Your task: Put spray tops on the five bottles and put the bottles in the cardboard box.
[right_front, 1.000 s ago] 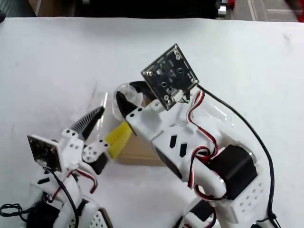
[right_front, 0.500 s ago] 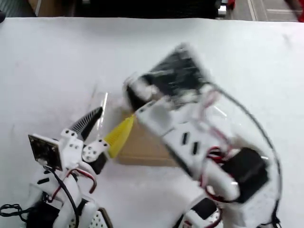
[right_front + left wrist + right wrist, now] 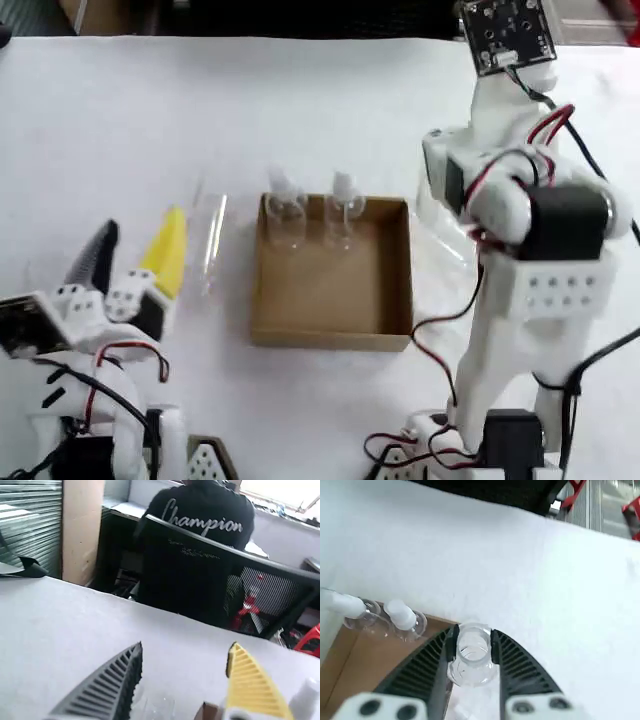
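Clear bottle (image 3: 470, 659) held by right fingers (image 3: 422, 667); left fingers (image 3: 111, 687) wide; two capped bottles (image 3: 288, 218) in cardboard box (image 3: 330, 295).

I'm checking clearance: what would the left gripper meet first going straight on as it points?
Probably nothing: ahead of the left gripper the table looks free to its far edge. The clear bottle lies off to the side.

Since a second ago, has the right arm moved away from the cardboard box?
Yes. In the high view the right arm swung from above the cardboard box to the table past its right wall, uncovering two capped bottles inside.
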`<action>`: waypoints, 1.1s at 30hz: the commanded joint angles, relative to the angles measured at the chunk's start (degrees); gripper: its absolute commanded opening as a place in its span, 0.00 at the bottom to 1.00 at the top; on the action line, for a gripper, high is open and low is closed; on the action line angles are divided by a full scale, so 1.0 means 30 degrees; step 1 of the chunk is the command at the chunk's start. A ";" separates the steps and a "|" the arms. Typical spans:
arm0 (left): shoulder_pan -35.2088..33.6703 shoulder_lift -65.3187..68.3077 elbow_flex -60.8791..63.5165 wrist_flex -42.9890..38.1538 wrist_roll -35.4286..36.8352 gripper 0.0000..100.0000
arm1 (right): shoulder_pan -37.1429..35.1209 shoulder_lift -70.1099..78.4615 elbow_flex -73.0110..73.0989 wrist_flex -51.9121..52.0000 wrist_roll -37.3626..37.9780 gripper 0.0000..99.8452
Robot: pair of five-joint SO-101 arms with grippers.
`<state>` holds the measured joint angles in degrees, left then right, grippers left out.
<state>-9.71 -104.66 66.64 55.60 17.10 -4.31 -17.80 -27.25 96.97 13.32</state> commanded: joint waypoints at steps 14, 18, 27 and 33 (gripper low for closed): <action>-0.2799 -0.0073 0.4190 -0.6681 0.2432 0.26 | -0.1656 -0.5993 1.4740 -1.1062 0.0117 0.02; -0.2769 -0.0073 0.4190 -0.6681 0.2374 0.26 | -0.2535 -0.6579 1.6088 -1.2498 0.0088 0.02; -0.2769 -0.0073 0.4190 -0.6652 0.2374 0.26 | -0.2505 -0.5377 1.6469 -1.3465 -0.1436 0.02; -0.2769 -0.0073 0.4190 -0.6652 0.2344 0.26 | -0.2681 -0.5612 1.7143 -1.4022 -0.2139 0.02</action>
<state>-17.54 -104.31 79.47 37.23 23.87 -12.04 -33.71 24.44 56.35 7.87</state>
